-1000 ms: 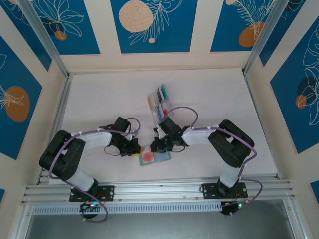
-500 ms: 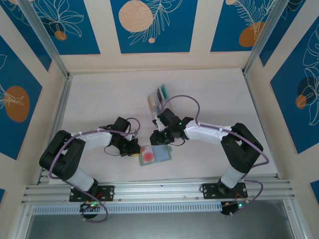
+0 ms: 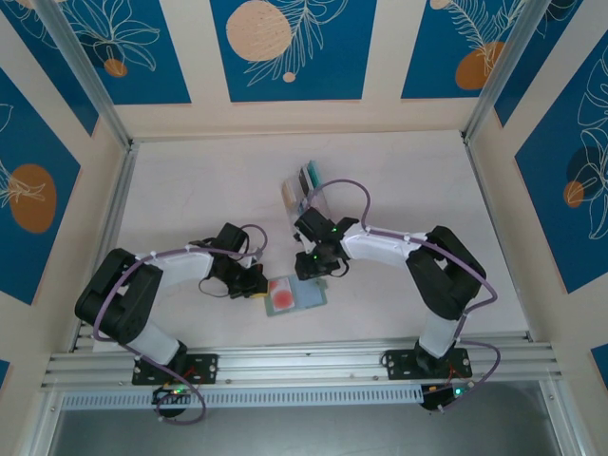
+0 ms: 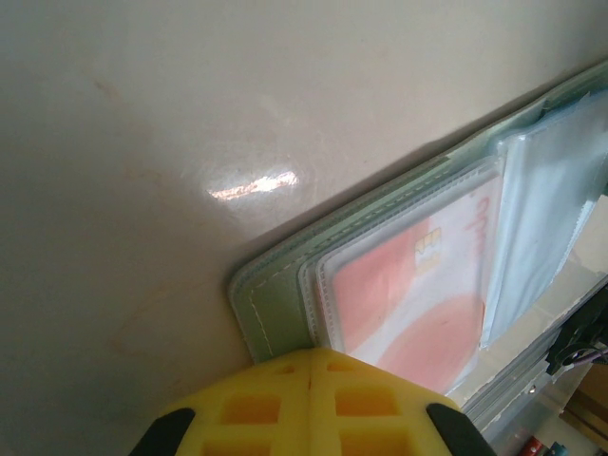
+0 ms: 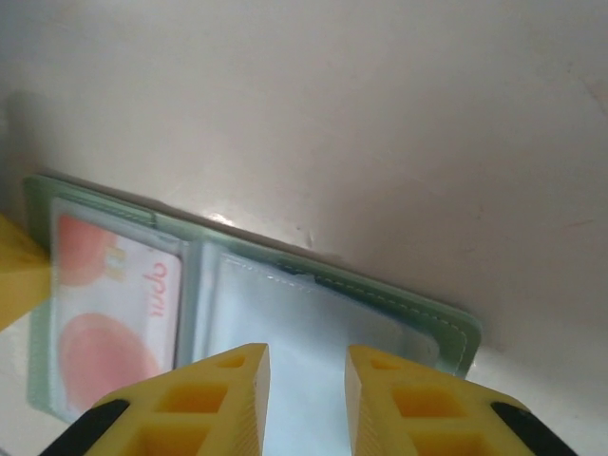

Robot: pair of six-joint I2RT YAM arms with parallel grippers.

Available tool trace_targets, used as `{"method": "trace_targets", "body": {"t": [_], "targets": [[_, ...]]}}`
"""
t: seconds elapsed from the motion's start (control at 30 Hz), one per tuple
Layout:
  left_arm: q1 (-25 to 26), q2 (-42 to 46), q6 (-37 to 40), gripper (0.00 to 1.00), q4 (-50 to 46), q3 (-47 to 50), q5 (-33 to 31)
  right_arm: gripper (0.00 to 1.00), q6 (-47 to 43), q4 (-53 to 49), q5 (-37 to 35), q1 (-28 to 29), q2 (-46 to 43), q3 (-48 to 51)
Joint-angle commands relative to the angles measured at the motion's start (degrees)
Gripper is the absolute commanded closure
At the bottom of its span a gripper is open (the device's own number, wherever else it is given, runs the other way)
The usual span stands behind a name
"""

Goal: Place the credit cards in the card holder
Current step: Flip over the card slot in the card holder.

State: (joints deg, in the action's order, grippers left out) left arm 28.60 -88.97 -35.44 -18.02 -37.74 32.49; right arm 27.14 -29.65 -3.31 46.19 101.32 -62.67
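The right arm has folded its elbow in, and its tool [image 3: 311, 272] has drawn back to the far edge of the open card holder [image 3: 311, 297], fingers apart and empty. The holder lies on the desk [image 3: 190, 190] between the tools, long axis left to right, with a red card [image 3: 282, 294] in its left pocket. The left tool [image 3: 254, 284], fingers together, sits at its left edge. The other credit cards [image 3: 310, 177] stand in the clear rack [image 3: 292, 194] just beyond the right tool, so the right arm is nearer. The top view shows the rack; the right wrist view shows an unfilled right pocket.
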Motion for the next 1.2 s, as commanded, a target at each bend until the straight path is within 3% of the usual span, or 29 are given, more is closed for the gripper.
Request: {"method": "trace_targets", "body": {"t": [0.0, 0.23, 0.4, 0.77, 1.17], "targets": [[0.4, -2.7, 0.8, 1.0, 1.6, 2.1, -3.3, 0.7, -1.2, -1.1, -2.3, 1.1, 2.4, -0.9], [0.4, -2.2, 0.8, 1.0, 1.3, 2.3, -3.5, 0.65, 0.5, -4.5, -10.8, 3.4, 6.4, -1.8], [0.4, -2.7, 1.0, 1.0, 1.6, 2.2, -3.5, 0.67, 3.1, -5.8, -12.9, 4.9, 8.0, -1.7], [0.6, -3.2, 1.7, 1.0, 1.5, 2.4, -3.9, 1.0, 4.4, -2.7, -6.8, 5.6, 5.8, -1.0], [1.8, -3.7, 1.0, 1.0, 2.7, 2.9, -4.3, 1.0, 4.0, -4.2, -0.8, 3.5, 0.8, -5.0]]}}
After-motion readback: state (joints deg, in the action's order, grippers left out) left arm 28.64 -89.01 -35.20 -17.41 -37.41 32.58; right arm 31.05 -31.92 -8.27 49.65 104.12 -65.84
